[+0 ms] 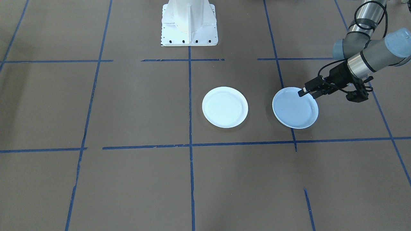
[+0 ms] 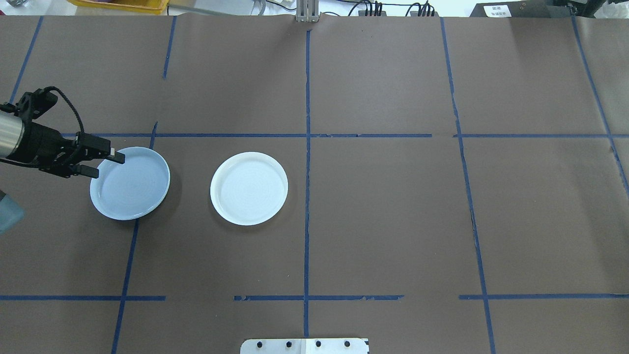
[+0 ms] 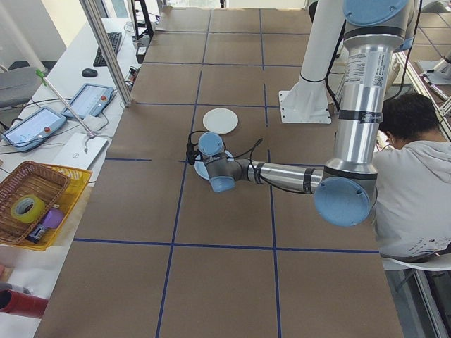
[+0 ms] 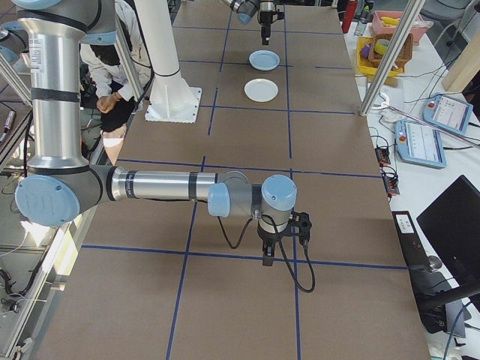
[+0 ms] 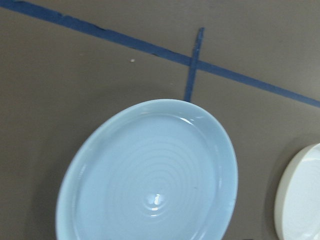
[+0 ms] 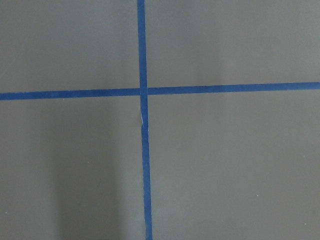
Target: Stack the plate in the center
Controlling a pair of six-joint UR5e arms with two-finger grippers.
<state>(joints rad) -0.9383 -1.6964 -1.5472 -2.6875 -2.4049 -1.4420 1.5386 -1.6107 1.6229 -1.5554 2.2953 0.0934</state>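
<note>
The left gripper (image 2: 100, 163) hovers with its two fingers apart at the near rim of the blue plate (image 2: 130, 183), which lies flat on the brown table (image 2: 393, 221), with the white plate (image 2: 249, 188) well apart beyond it. To grip well, I judge one finger should slip under the raised rim and the other press from inside, then lift level. The right gripper (image 4: 268, 259) hangs far off; whether it is apart or together cannot be told.

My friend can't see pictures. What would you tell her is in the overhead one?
The robot's left gripper reaches in from the left edge, open, with its fingers at the rim of a pale blue plate. A white plate sits apart to its right on a brown table marked with blue tape lines.
</note>
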